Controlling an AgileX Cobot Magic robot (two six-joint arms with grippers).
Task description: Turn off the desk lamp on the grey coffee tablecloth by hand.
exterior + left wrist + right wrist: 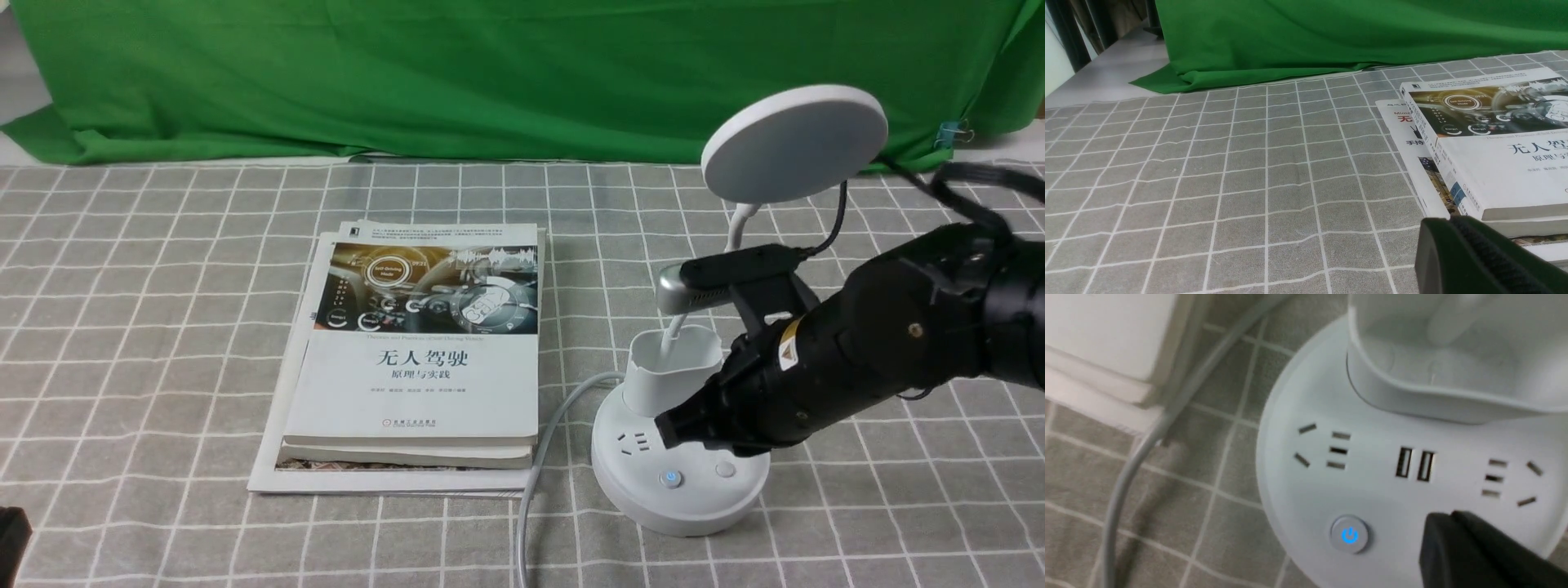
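- The desk lamp [681,506] stands upright on the grey tablecloth [163,327]; its base carries one button lit blue [1350,535] and one unlit button [725,469].
- The right gripper [1447,516] is above the lamp's base; its fingers are together, with nothing between them. Contact with the base cannot be confirmed.
- Risk: wrong button pressed. Likely cause: two buttons close together on the lamp's base, with the arm partly covering the work area.
- Risk: missed or weak press. Likely cause: narrow fingertips landing off the button's centre, on the lamp's smooth base.
- Risk: lamp shifted or tipped. Likely cause: the wrist catching the cup holder [673,371], bendy neck [739,224] or disc head [796,147].
- Beside the lamp, on its left: a grey cable [563,408], then stacked books [424,384]. Neither appears to block a press from above.
- Behind the lamp: a green backdrop [490,82].
- Well apart, left of the lamp: the left gripper [1447,220], fingers together, empty.
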